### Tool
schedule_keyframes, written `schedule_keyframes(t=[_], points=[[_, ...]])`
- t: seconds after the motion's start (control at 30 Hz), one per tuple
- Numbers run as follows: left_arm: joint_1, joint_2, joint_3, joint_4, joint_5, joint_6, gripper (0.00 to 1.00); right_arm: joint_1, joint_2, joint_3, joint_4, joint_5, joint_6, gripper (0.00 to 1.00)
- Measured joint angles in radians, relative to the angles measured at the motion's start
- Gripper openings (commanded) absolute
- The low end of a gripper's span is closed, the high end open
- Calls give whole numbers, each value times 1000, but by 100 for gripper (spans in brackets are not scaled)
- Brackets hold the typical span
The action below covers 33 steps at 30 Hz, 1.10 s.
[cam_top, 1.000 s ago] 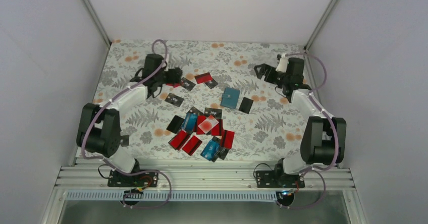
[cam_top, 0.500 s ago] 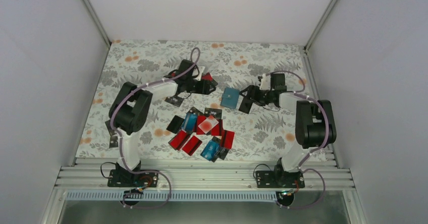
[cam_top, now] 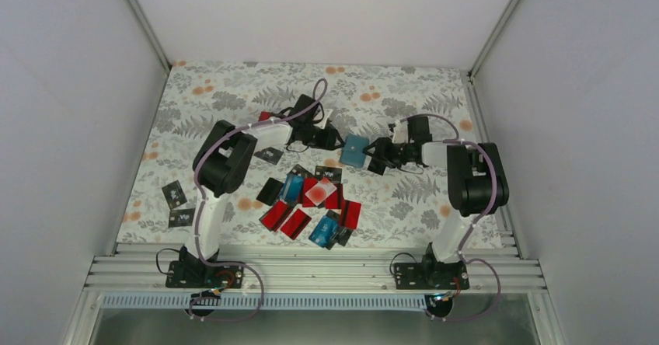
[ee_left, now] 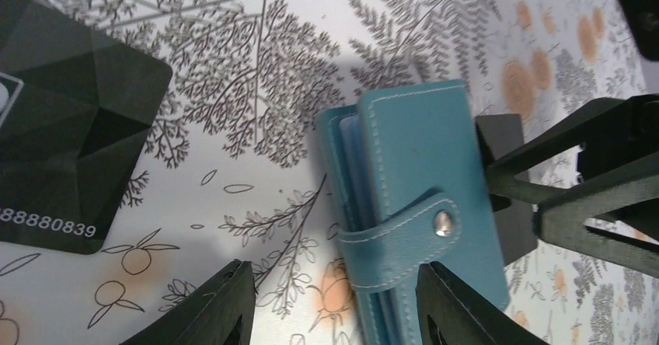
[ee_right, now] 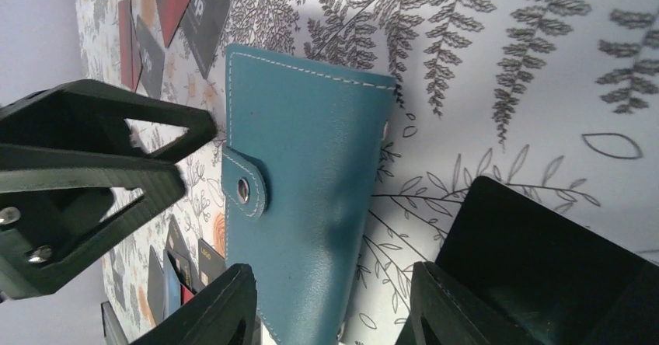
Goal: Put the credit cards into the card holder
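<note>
Your left tool (ee_left: 334,273) and right tool (ee_right: 332,271) face each other across the teal card holder (cam_top: 355,151), which lies snapped shut on the floral worktop (cam_top: 210,100), just beyond its middle. Both tools stand open, a side of the holder close by each pair of fingers; whether any finger touches it is hard to tell. The credit cards (cam_top: 311,201) lie scattered, most heaped nearer the bases.

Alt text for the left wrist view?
A snapped-shut card holder lies on the floral cloth, its near end by the open left gripper. The right gripper reaches in from the right; a black card lies at left.
</note>
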<state>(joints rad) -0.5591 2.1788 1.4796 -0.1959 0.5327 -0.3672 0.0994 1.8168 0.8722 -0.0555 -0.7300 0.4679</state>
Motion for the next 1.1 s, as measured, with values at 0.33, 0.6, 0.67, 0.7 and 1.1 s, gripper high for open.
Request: schedule_keyframes(t=[0.33, 0.6, 0.67, 0.7, 1.1], points=[[-9, 69, 56, -11, 33, 16, 35, 19, 61, 42, 24, -11, 27, 37], [-14, 87, 64, 19, 60, 16, 34, 27, 100, 51, 45, -41, 52, 16], [-14, 87, 57, 31, 65, 15, 34, 27, 104, 52, 45, -47, 51, 9], [-14, 85, 53, 38, 66, 15, 36, 27, 105, 52, 45, -48, 52, 6], [5, -69, -133, 91, 24, 17, 70, 29, 100, 55, 79, -135, 36, 5]])
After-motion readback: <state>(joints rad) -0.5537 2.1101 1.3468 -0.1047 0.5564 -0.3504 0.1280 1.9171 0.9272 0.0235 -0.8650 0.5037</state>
